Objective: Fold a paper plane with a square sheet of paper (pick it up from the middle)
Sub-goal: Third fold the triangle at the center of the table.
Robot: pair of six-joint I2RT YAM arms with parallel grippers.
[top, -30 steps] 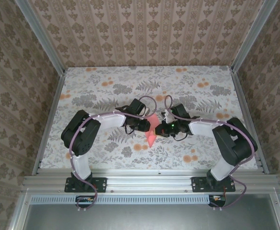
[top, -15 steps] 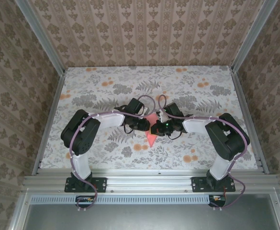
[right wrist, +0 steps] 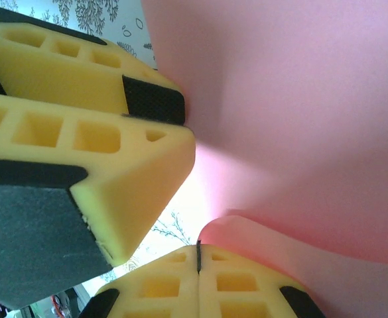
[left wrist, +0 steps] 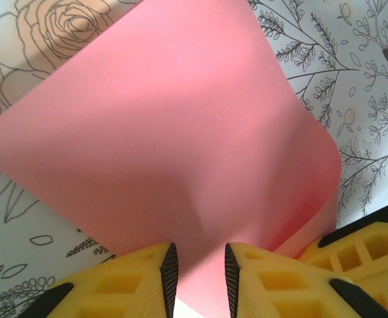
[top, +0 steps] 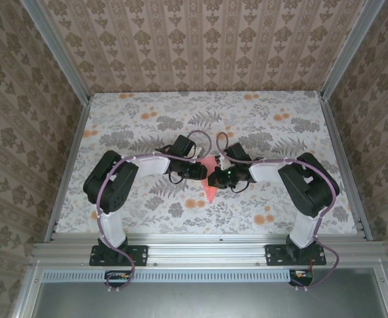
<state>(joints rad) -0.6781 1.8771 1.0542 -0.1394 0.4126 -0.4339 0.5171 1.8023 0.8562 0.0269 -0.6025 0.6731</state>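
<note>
The square sheet of paper (top: 209,191) is salmon pink and lies at the table's centre, one corner pointing toward the bases. My left gripper (top: 199,172) and right gripper (top: 215,177) meet tip to tip over it. In the left wrist view the paper (left wrist: 180,132) bulges upward, and the left gripper (left wrist: 197,255) stands open with the sheet running through the gap between its pads. The right fingers (left wrist: 366,255) sit under the raised right edge. My right gripper (right wrist: 198,246) is shut, with a curled flap of paper (right wrist: 300,99) against its tips and the left fingers (right wrist: 127,165) close by.
The floral tablecloth (top: 114,132) covers the table, boxed in by patterned walls and aluminium posts. A metal rail (top: 207,252) runs along the near edge behind both arm bases.
The right gripper has slid left until it meets the left gripper over the paper. Less of the pink sheet shows from above. The left arm shifted only slightly.
</note>
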